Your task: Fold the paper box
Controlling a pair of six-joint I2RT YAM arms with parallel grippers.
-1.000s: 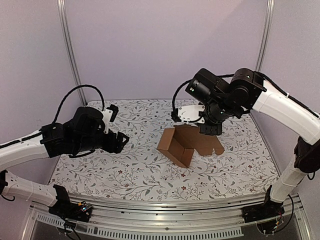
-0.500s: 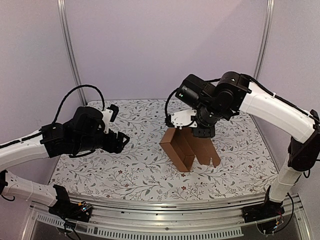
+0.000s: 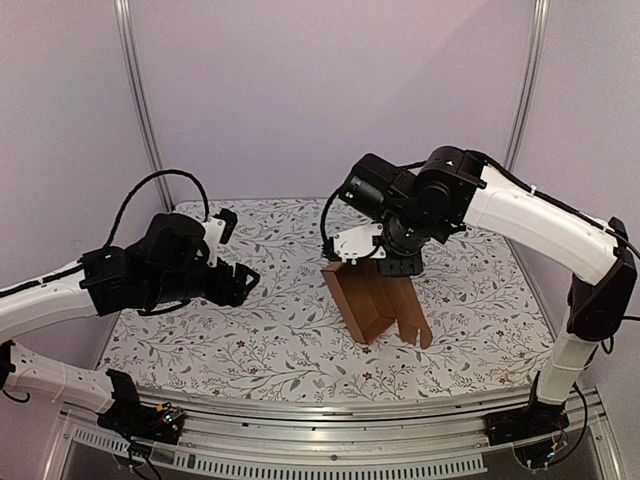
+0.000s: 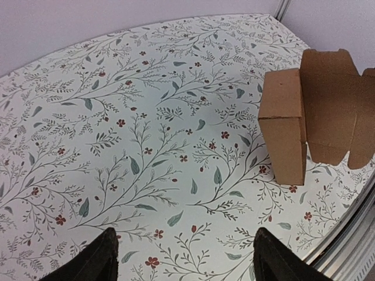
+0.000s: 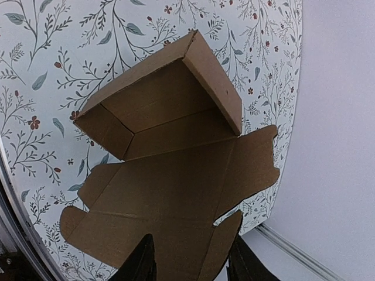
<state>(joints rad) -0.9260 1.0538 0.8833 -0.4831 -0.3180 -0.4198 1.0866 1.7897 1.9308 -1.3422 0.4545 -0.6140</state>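
Our right claw (image 5: 190, 247) was spread over the raised flap of the paper box (image 3: 375, 300) at mid-frame; our left claw (image 4: 184, 246) hung released above the tabletop (image 4: 117, 117), lower left.

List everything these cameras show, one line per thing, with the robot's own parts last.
paper box: one, plain brown cardboard, partly folded with its lid panel raised, on the table right of centre, under the right claw
tablecloth: one, white with grey-green leaves and small red flowers, covering the table top
frame posts: two, silver metal, at the back corners
walls: pale lilac, behind and at both sides
rail: one, silver metal, along the near edge
left arm: one, white and black, over the left side of the table
right arm: one, white and black, reaching in over the box
left claw: one, black, open, holding nothing
right claw: one, black, fingers apart above the lid panel
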